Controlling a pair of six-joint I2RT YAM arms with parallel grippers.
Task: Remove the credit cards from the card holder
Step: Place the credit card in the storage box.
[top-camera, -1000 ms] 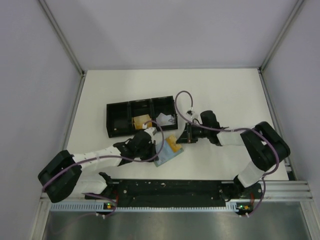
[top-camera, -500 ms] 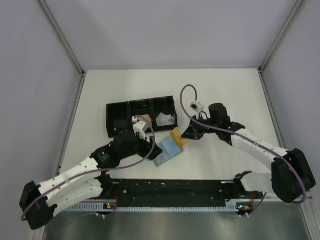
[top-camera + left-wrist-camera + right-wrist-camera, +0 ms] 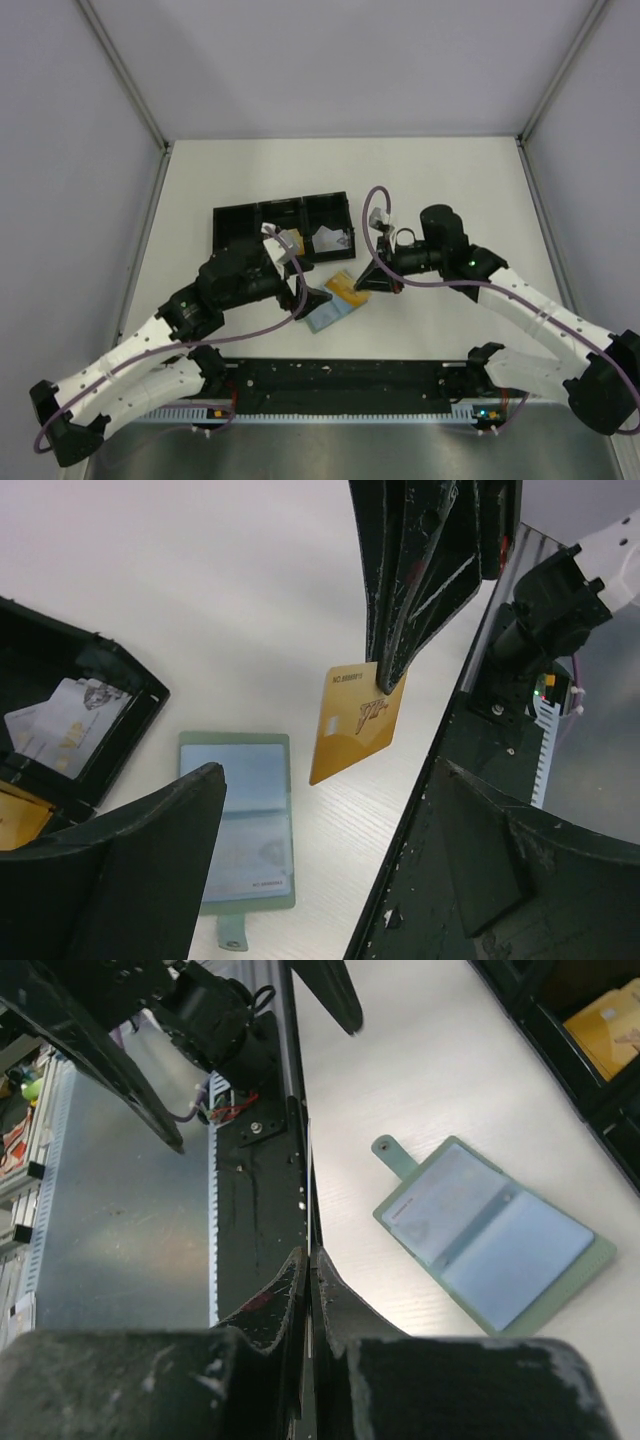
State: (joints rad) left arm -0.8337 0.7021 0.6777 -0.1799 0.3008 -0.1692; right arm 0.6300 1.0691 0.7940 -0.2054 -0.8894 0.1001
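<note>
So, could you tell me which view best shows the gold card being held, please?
The left wrist view: the gold card faces it, print visible, pinched at its top edge by the right end effector. Top external shows only a small orange patch; the right wrist view, at most its thin edge.

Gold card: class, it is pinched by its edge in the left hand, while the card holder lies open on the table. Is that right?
Not quite. The right hand pinches the gold card, as the left wrist view shows. The rest stands: it is held by its edge, and the card holder lies open on the table.
</note>
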